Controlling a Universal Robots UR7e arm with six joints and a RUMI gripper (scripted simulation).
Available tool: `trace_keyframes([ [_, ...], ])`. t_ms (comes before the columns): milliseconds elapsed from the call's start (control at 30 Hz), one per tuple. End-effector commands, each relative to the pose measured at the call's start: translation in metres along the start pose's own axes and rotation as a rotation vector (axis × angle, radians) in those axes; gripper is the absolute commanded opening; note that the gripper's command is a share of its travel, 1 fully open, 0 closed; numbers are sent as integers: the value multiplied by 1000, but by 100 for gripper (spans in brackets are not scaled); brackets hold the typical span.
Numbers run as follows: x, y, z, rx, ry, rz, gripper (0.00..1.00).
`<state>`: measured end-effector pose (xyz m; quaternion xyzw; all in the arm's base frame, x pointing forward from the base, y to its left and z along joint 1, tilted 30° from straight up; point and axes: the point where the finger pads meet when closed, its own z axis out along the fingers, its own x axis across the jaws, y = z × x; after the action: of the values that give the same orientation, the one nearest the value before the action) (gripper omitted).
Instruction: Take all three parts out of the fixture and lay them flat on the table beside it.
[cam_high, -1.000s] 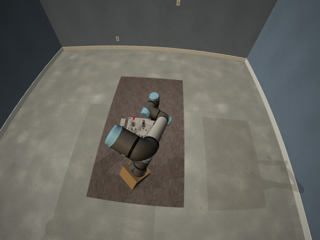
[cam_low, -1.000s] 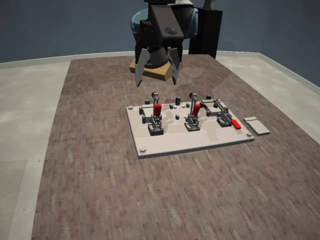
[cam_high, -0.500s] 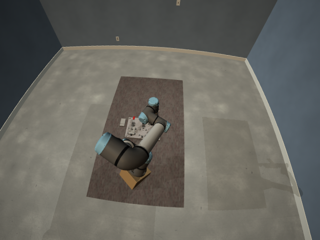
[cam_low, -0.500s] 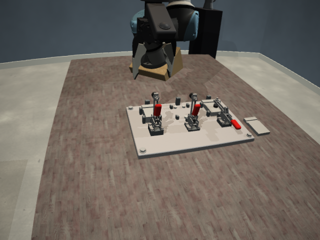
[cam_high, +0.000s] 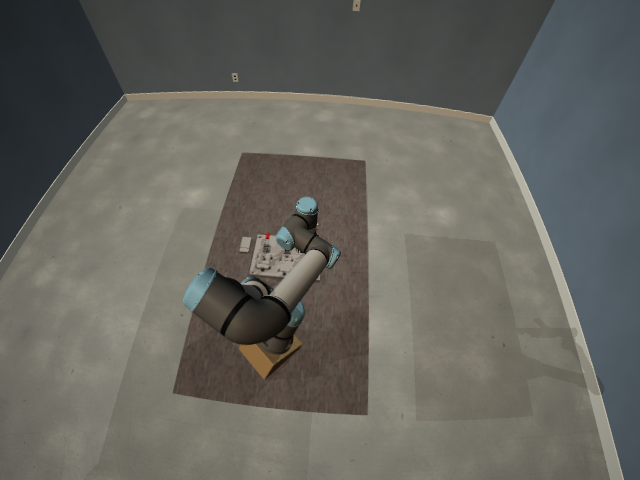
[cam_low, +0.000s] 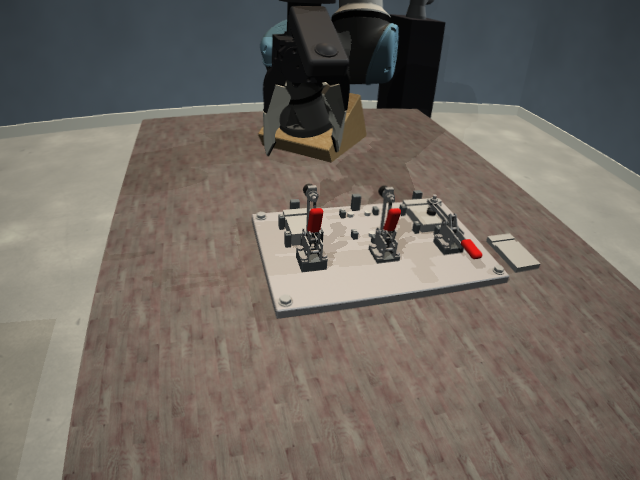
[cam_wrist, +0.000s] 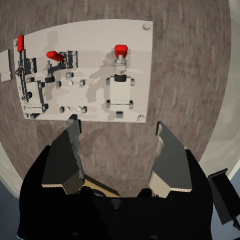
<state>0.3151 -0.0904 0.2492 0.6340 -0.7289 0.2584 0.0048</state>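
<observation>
Part (cam_low: 295, 221) (cam_wrist: 120, 92) with its clamp (cam_low: 311, 258) (cam_wrist: 120, 65) swung up is the one I'd expect to go next: it sits flat in its nest at one end of the fixture (cam_high: 273, 240) (cam_low: 403, 279) (cam_wrist: 137, 45), the end farthest from the loose plate (cam_high: 245, 244) (cam_low: 513, 252) (cam_wrist: 5, 66). That plate already lies flat on the worktop (cam_high: 310, 180) (cam_low: 206, 387) (cam_wrist: 190, 75), just beside the fixture, and with the middle nest bare I take it for the first part done. The third part (cam_low: 421, 217) (cam_wrist: 34, 95) is seated under a lowered clamp, its red handle (cam_low: 471, 248) (cam_wrist: 20, 43) laid over, so that one must be released first. From where I stand the hand (cam_low: 302, 150) (cam_wrist: 118, 121) hangs above and to the robot's side of the fixture, fingers spread, nothing between them. In the wrist view the unclamped part lies ahead of the fingertips, nearly centred between them, its long axis running towards the hand; so the move seems to call for going forward and down, the fingers closing across its narrower width. I'd watch the small posts along both long sides, which could catch a fingertip, and the raised clamp standing just past the part's far end.
</observation>
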Motion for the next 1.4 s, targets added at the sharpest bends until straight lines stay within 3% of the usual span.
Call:
trace_keyframes([
  [0,0,0,2,1,0,0,59],
  [833,0,0,76,1,0,0,59],
  [1367,0,0,84,1,0,0,59],
])
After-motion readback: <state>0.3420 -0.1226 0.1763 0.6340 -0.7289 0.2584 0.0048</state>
